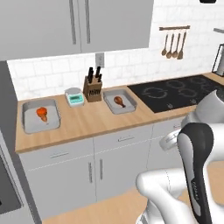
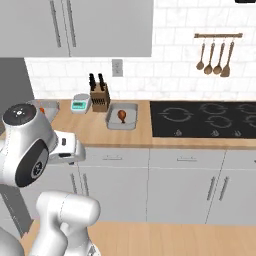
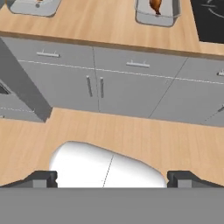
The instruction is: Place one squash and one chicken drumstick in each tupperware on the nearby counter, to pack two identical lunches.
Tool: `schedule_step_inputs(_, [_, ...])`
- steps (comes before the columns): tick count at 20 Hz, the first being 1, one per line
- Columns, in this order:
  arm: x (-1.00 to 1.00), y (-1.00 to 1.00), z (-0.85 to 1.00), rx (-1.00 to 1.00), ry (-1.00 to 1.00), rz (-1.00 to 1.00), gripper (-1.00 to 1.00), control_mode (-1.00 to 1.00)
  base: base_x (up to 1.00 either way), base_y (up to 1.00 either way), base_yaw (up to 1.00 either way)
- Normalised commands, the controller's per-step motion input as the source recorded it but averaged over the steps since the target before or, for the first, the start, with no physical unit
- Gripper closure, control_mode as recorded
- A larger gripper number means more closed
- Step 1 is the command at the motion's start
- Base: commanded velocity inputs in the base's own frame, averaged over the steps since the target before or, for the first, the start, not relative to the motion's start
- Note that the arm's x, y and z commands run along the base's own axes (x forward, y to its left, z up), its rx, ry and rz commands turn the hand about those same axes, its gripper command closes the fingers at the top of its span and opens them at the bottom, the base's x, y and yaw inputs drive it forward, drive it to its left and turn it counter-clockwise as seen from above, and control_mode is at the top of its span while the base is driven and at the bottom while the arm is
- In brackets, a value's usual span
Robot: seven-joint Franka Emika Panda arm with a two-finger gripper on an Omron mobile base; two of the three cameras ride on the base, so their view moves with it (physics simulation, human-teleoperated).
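Standing back from the counter (image 1: 87, 122), between picks. Gripper (image 3: 112, 179) hanging released, tips spread wide, carrying nothing, pointing down at the floor before the cabinets. Left container (image 1: 40, 116) holding one orange-red lump, likely a squash (image 1: 42, 113). Right container (image 1: 120, 102), at 3 o'clock of the knife block (image 1: 92, 89), holding one drumstick (image 1: 118, 101). Second squash and second drumstick not being seen on the counter. Judging roughly half packed: each box lacking its partner item. Next move calling for locating a remaining piece, then reaching down with jaws wide.
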Motion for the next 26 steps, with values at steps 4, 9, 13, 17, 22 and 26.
schedule_step_inputs(4, [0.0,0.0,0.0,0.0,0.0,0.0,-1.0,1.0,-0.57,0.44,0.06])
schedule_step_inputs(9, [0.0,0.0,0.0,0.0,0.0,0.0,-1.0,1.0,-0.52,0.44,0.09])
schedule_step_inputs(13, [0.0,0.0,0.0,0.0,0.0,0.0,-1.0,1.0,-0.61,0.55,0.11])
schedule_step_inputs(17, [0.0,0.0,0.0,0.0,0.0,0.0,-1.0,1.0,-0.59,0.78,0.09])
schedule_step_inputs(22, [0.0,0.0,0.0,0.0,0.0,0.0,-1.0,1.0,-0.56,0.53,0.07])
schedule_step_inputs(26, [0.0,0.0,0.0,0.0,0.0,0.0,-1.0,1.0,-0.63,0.4,0.06])
